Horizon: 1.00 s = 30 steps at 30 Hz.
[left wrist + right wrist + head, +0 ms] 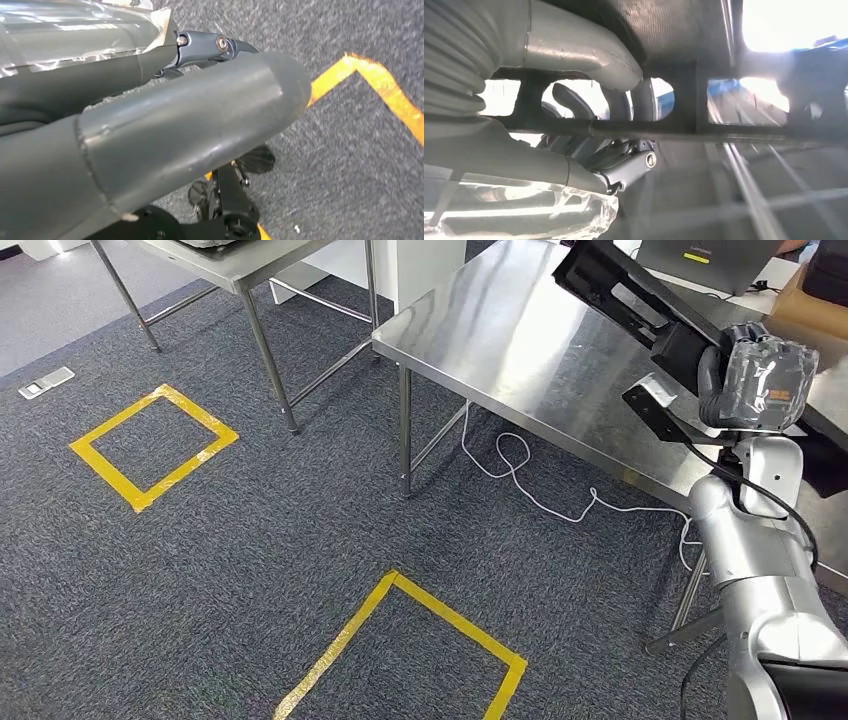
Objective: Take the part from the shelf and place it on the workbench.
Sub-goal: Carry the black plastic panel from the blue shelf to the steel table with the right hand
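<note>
My right hand (765,380), wrapped in clear plastic, grips a long black frame-like part (625,295) and holds it tilted above the steel workbench (520,340) on the right side. In the right wrist view the grey thumb (584,55) and the darker fingers (624,167) close round a black bar of the part (674,127), which has openings in it. My left hand (190,125) hangs over the carpet with its thumb and fingers stretched out and nothing between them.
A second steel table (230,265) stands at the back left. Two yellow tape squares (150,445) (400,650) mark the grey carpet. A white cable (520,465) trails under the workbench. A laptop (700,260) sits at the bench's far end.
</note>
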Available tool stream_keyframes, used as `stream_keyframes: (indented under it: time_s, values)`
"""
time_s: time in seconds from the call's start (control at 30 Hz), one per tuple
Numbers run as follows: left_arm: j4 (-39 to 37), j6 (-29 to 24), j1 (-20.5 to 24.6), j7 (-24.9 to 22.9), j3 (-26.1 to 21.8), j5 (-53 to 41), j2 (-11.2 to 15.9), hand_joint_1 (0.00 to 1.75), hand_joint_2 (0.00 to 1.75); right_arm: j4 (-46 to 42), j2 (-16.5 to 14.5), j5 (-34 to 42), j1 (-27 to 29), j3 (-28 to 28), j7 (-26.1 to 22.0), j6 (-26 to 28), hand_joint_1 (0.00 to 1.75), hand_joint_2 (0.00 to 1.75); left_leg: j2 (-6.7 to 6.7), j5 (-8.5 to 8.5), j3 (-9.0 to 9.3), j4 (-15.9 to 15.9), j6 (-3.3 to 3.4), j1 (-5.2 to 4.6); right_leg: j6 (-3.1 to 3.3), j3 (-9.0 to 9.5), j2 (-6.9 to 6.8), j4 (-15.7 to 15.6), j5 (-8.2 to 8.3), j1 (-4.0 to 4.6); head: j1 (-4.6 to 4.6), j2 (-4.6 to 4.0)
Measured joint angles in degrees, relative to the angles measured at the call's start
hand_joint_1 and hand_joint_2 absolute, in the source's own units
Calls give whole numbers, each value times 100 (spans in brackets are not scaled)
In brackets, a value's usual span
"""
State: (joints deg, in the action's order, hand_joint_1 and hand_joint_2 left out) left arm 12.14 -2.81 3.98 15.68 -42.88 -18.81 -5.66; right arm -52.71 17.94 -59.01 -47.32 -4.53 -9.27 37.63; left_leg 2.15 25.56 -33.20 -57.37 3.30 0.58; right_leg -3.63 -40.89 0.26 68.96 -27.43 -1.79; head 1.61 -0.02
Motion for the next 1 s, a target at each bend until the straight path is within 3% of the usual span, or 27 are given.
stream_keyframes:
  time_s: [0.07, 0.13, 0.27, 0.3, 0.5, 0.7, 1.0]
  values:
    - [0, -82, 5, 2, -46, 3, -2, 0, 0, -78, -117, 1197, 54, 110, -405, -268, 175, 175, 39, 25, -8, -37, -64, -9, -72, 466, -88, -783, 189, -28, 8, 0]
    - [0, -180, 4, 3, -88, 3, 2, 0, 0, -182, -189, 1865, 155, 132, -586, -456, 175, 175, 57, 52, -23, -73, -131, -39, -39, 667, -117, -1126, 242, -30, 0, 0]
    - [-1, -273, -1, -5, -167, -19, 1, 0, 0, -399, -254, 2206, 402, 124, -685, -570, 175, 175, 54, 12, -42, -68, -7, -14, 16, 670, -87, -1131, 265, -11, -39, 0]
    - [-1, -289, -1, -7, -177, -27, 0, 0, 0, -446, -258, 2256, 434, 123, -686, -600, 175, 175, 53, 9, -39, -59, -7, -3, 19, 668, -86, -1131, 264, 2, -41, 0]
    - [-1, -320, -1, -7, -199, -34, -4, 0, 0, -620, -262, 2368, 540, 117, -686, -684, 175, 175, 54, -32, -28, -7, -78, 24, 71, 655, -87, -1126, 269, 39, -44, 0]
    - [-1, -323, -1, -7, -209, -34, -10, 0, 0, -668, -262, 2374, 564, 115, -686, -685, 175, 175, 55, -39, -41, -2, -234, 42, 114, 634, -87, -1121, 281, 64, -41, 0]
    - [-1, -325, -1, -7, -213, -34, -11, 0, 0, -691, -262, 2375, 572, 112, -686, -685, 175, 175, 43, -39, -48, -9, -245, -25, 110, 632, -90, -1121, 286, 66, -40, 0]
